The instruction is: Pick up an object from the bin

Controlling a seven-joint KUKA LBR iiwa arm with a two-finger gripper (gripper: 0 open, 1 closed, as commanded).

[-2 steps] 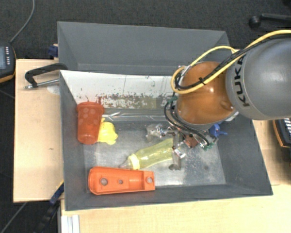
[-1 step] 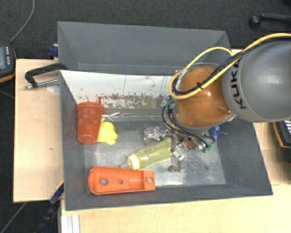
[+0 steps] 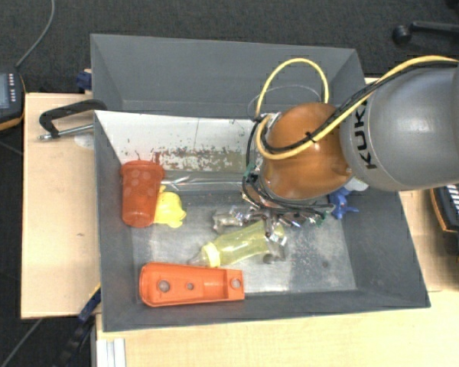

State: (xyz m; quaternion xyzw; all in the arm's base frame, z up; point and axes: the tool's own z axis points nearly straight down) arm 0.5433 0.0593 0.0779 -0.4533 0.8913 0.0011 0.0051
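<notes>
1. A pale yellow-green bottle (image 3: 233, 248) is seen lying on its side on the floor of the grey bin (image 3: 214, 75), with its narrow end turned to the left. All places below are given from this bottle.
2. The gripper (image 3: 274, 226) is found at the right end of the bottle, low over it and slightly toward the back wall. Whether it is spread or pressed together cannot be told, as it is hidden under the orange wrist cover (image 3: 302, 155). A hold on the bottle is not shown.
3. An orange flat block (image 3: 191, 284) with round holes is laid near the bottle, in front of it and to its left, along the front wall.
4. A small yellow thing (image 3: 169, 210) is placed further to the left of the bottle.
5. An orange-red cup (image 3: 140, 193) is laid on its side just beside the yellow thing, by the left wall.
6. A blue thing (image 3: 343, 202) is seen to the right of the bottle, beyond the gripper, partly covered by the grey arm (image 3: 413, 128).
</notes>
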